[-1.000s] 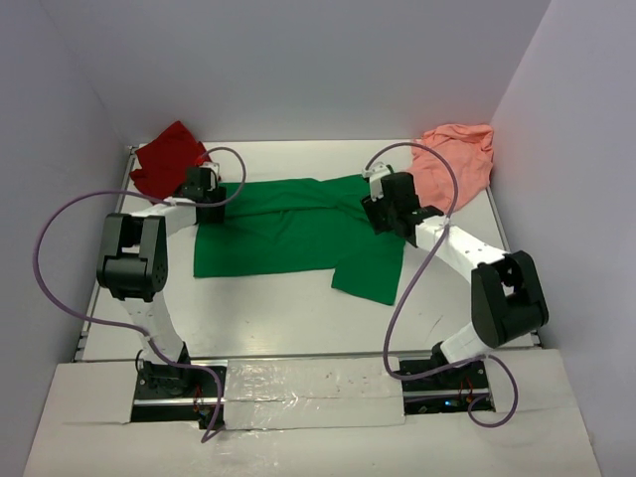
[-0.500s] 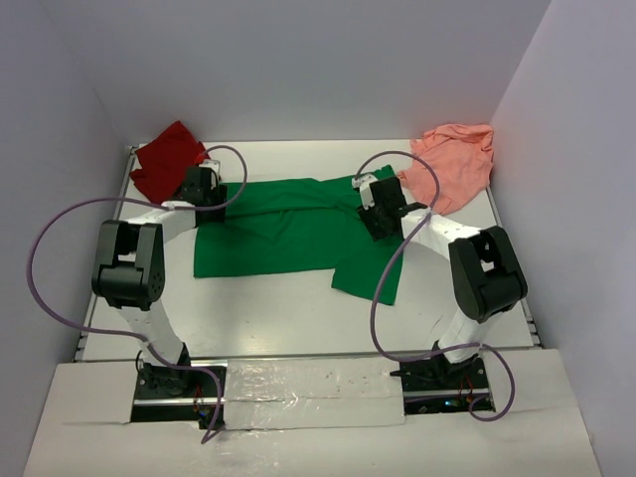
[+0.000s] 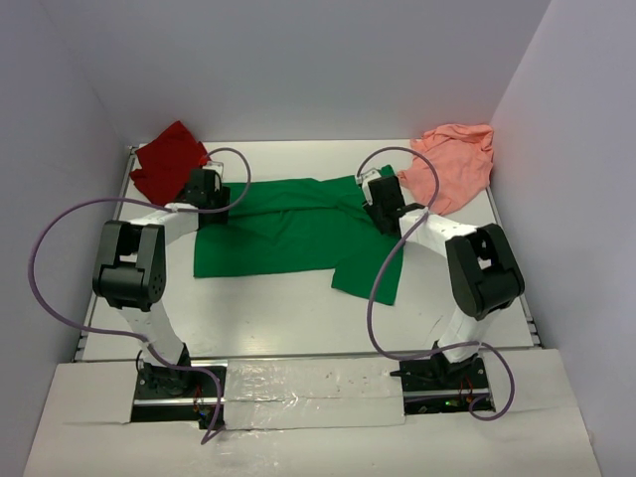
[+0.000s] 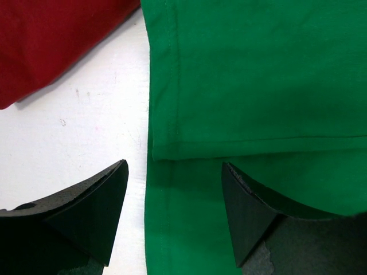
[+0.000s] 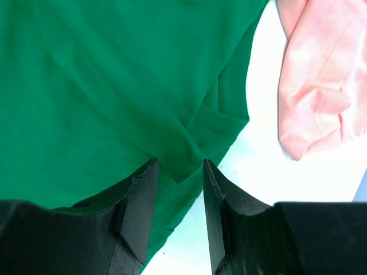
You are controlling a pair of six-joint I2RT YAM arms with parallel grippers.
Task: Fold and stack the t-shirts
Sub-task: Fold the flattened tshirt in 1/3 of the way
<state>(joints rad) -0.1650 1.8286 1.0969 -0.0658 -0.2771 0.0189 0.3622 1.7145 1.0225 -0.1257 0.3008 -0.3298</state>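
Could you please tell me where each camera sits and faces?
Top external: above and behind, facing down at the table; left arm, right arm show.
Left wrist: down past its open jaws at green t-shirt, dark red t-shirt.
Right wrist: down past its parted jaws at green t-shirt, salmon pink t-shirt.
Shared: the green t-shirt.

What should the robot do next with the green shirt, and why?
Probably shut both. The left end effector and right end effector are open, each straddling an edge of the green shirt, so pinching would grip it for folding.
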